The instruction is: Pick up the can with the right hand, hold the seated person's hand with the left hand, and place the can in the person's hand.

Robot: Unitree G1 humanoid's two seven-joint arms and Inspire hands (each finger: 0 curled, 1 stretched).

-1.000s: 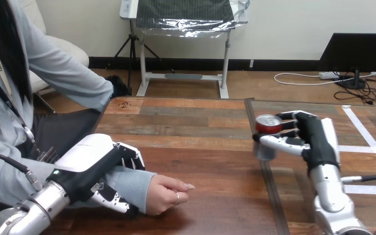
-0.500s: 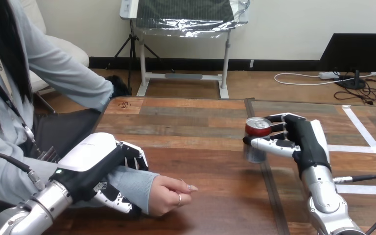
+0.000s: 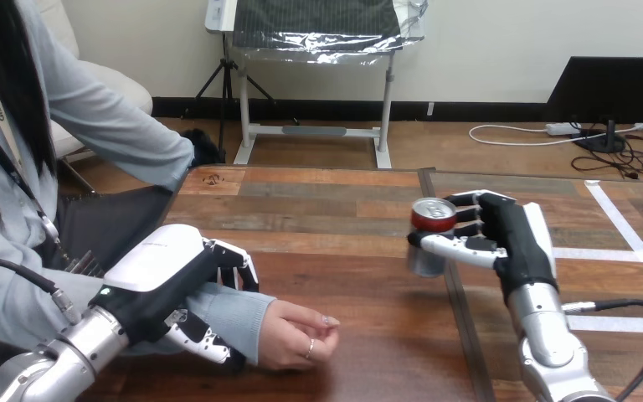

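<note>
The right hand [image 3: 515, 239] grips the can [image 3: 423, 260], held upright over the counter [image 3: 326, 226], right of its middle. The left hand [image 3: 167, 276] is curled round the person's wrist [image 3: 230, 306]. The person's hand [image 3: 297, 335] rests on the counter, loosely cupped, well apart from the can.

Wood table [image 3: 326, 226], plank top: bore white tape strips [image 3: 594, 254] at rt side; bore person's hand [image 3: 297, 335], resting nr front-left edge.

The left hand [image 3: 157, 261], by the tabletop's [image 3: 335, 243] left edge, is black with a big white shell on top. The right hand [image 3: 515, 239], nearer the tabletop's right edge, has black-and-white fingers [image 3: 460, 248]. Both forearms [image 3: 544, 337] are shiny silver.
</note>
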